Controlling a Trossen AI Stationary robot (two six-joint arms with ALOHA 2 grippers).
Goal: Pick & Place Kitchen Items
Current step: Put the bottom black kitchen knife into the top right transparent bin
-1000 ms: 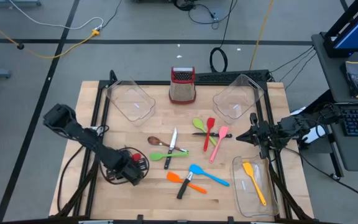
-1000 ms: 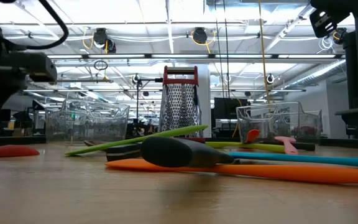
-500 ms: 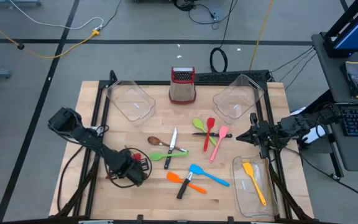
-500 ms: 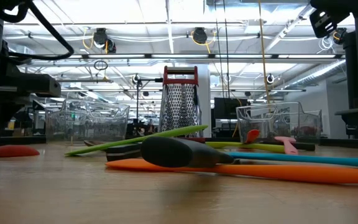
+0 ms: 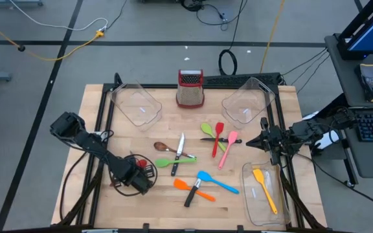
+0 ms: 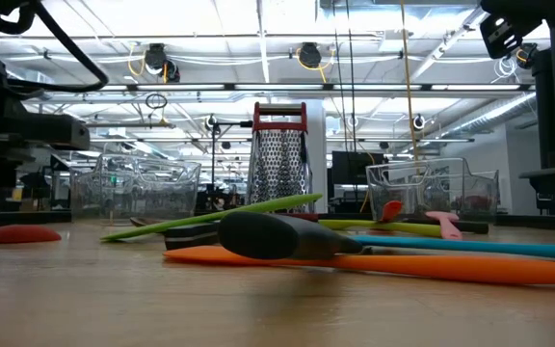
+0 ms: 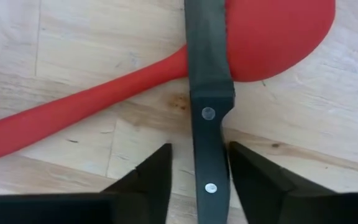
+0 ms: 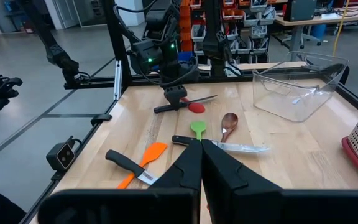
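Note:
My left gripper [image 5: 140, 176] hangs low over the near left of the table, open. In the left wrist view its fingers [image 7: 199, 152] straddle the handle of a black-handled knife [image 7: 209, 118], which lies across a red spoon [image 7: 104, 93]. The spoon also shows in the low view [image 6: 22, 233]. More utensils lie mid-table: a brown spoon [image 5: 162, 146], a green spoon [image 5: 168, 162], an orange spatula [image 5: 188, 186], a blue spatula [image 5: 215, 182], and a pink one [image 5: 228, 149]. My right gripper [image 5: 262, 142] is shut and empty at the table's right edge. My left gripper comes from above, pointing down, with one finger [image 7: 157, 171] on each side of the knife's black handle [image 7: 211, 174], lying across it. I cannot tell whether the fingers touch the handle. The knife lies flat, its blade end over the red spoon's bowl.
A steel grater with a red top [image 5: 190, 88] stands at the far middle. Clear bins stand at the far left [image 5: 135, 103] and far right [image 5: 248, 100]. A near-right bin [image 5: 254, 200] holds a yellow spatula [image 5: 264, 188]. There is bare wood along the near left edge.
My left gripper has come down a little and shifted slightly toward the table's right, over the knife and red spoon, then kept still. Nothing on the table has moved.

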